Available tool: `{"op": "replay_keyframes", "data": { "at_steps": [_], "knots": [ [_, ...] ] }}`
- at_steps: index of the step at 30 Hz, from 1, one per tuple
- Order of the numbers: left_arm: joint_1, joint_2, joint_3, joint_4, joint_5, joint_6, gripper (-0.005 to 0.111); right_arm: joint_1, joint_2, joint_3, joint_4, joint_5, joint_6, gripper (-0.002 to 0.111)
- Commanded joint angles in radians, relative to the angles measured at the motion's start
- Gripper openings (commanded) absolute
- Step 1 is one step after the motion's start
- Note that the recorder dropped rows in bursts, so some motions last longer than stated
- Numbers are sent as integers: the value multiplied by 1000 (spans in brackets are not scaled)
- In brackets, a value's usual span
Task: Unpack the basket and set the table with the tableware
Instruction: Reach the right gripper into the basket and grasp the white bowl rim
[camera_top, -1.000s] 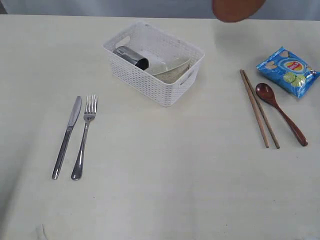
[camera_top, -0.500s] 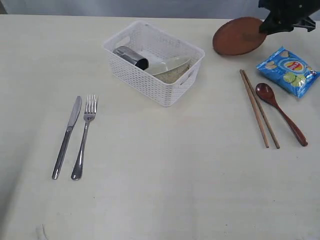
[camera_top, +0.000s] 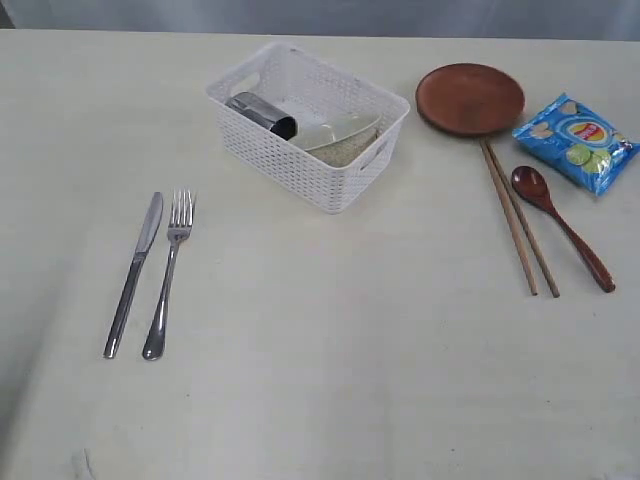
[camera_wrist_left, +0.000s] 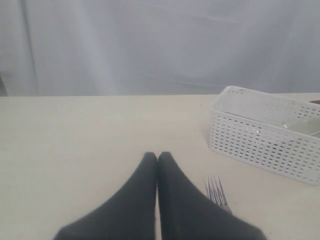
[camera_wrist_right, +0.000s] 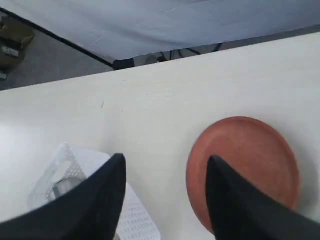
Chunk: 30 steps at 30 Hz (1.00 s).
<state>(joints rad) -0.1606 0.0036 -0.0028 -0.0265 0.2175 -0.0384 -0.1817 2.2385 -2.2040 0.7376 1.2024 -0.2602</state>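
Against a second ago, from the left: knife (camera_top: 133, 275) and fork (camera_top: 168, 275) unmoved, side by side but apart at the left of the surface (camera_top: 330, 380), tines toward the far edge. Basket (camera_top: 300, 172) in the same place, left of centre and toward the far edge, with the steel cup (camera_top: 262, 112) on its side and the cream bowl (camera_top: 335, 132) tilted inside, as before. Right of it, the one change: brown plate (camera_top: 470, 98), half a second ago tilted in the air in a dark tool at the far right, now flat on the surface near the basket. Meets the far ends of the chopsticks (camera_top: 518, 215) or stops just short; cannot tell which. Chopsticks, spoon (camera_top: 562, 228) and blue chips bag (camera_top: 576, 142) all unmoved.

Left tool (camera_wrist_left: 157, 157), seen from its own wrist: clenched, fingers pressed together with nothing between them, over the surface, fork tines and basket beyond. Right tool (camera_wrist_right: 166, 160), from its wrist: released, fingers spread wide and empty, above the plate and a corner of the basket.

Counted, left to right: one knife, one fork, one basket, one cup, one bowl, one plate, two chopsticks, one spoon, one chips bag.
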Motion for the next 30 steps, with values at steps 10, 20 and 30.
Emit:
{"op": "replay_keyframes", "data": {
  "at_steps": [10,20,30],
  "knots": [
    [-1,-4,3,-4,-6,0,0,432,-75,26,-471,19,273,37],
    [-1,-4,3,-4,-6,0,0,641,-73,60,-609,19,420,37],
    [-1,-4,3,-4,-6,0,0,663,-73,183,-611,19,506,37]
  ]
}}
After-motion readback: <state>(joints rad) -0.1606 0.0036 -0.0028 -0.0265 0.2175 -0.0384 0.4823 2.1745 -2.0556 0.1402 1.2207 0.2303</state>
